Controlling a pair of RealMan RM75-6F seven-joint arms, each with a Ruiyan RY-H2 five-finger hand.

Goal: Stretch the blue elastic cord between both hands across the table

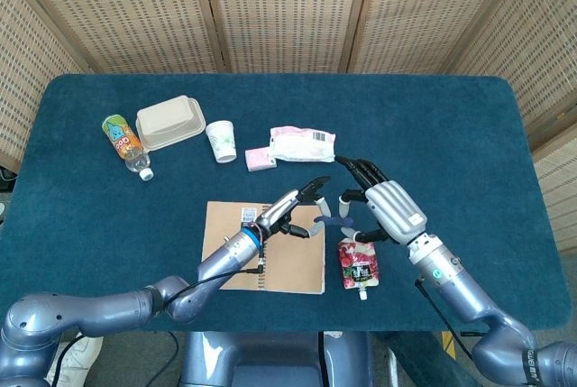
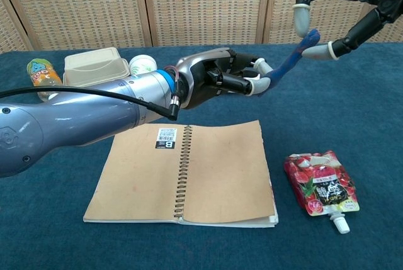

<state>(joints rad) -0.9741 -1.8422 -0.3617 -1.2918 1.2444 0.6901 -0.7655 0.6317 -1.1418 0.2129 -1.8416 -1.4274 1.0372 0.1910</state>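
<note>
The table (image 1: 469, 134) is covered in a matt, slightly napped blue cloth. Both arms are finished in smooth, semi-gloss silver-grey metal or plastic, hard to tell which, and the fingertips (image 2: 302, 13) look capped in pale matt rubbery pads. The blue elastic cord (image 2: 288, 60) reads as soft and matt. The notebook (image 2: 220, 172) is plain brown kraft paper with a metal spiral. The red pouch (image 2: 321, 185) is glossy plastic film. The screen (image 1: 270, 8) behind looks woven, like cane in wood frames.
</note>
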